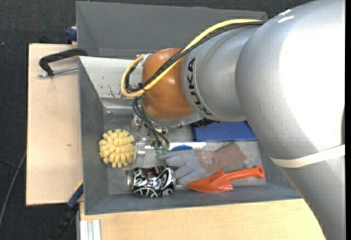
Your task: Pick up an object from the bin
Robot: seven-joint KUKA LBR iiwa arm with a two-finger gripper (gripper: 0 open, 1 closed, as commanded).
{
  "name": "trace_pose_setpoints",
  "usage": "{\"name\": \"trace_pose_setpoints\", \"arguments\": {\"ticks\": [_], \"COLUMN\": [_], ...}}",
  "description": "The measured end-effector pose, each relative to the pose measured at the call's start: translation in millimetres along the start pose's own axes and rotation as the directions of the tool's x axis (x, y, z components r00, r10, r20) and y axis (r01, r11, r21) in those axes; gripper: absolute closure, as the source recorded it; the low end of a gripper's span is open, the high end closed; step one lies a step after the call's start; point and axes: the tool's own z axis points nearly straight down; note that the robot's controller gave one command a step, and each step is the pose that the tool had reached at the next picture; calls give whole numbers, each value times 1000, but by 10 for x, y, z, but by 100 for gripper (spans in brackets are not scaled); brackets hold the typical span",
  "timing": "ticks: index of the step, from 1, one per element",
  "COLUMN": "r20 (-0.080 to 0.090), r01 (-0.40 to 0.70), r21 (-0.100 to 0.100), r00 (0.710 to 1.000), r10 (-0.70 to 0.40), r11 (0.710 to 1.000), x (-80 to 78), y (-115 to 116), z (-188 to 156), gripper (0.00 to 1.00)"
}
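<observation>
Nearest thing: a yellow knobbly ball [117, 147], on the left of the floor of the bin [90, 124], just beside the tool [145, 148]
Handling: in my judgement light and soft, the knobs giving under pressure; it may roll, so a hold across its middle looks safest
Tool: low in the bin, just right of the ball; whether it is apart or together I cannot tell
Next nearest: a crushed black-and-white can [152, 181] near the front wall, just below the tool; probably thin, stiff and slippery
Further out: a grey glove [189, 165], an orange scoop [225, 178] and a blue box [225, 133], heaped at the right
</observation>
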Motion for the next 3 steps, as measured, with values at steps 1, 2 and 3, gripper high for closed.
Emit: {"name": "trace_pose_setpoints", "arguments": {"ticks": [1, 2, 3], "r20": [-6, -6, -6], "r01": [216, 216, 216], "r21": [0, 0, 0], "r00": [976, 976, 976], "r10": [-216, -216, -216], "r11": [976, 976, 976], "x": [-346, -345, -345], "y": [-622, -621, -623], "z": [45, 45, 45], "gripper": [100, 100, 100]}}
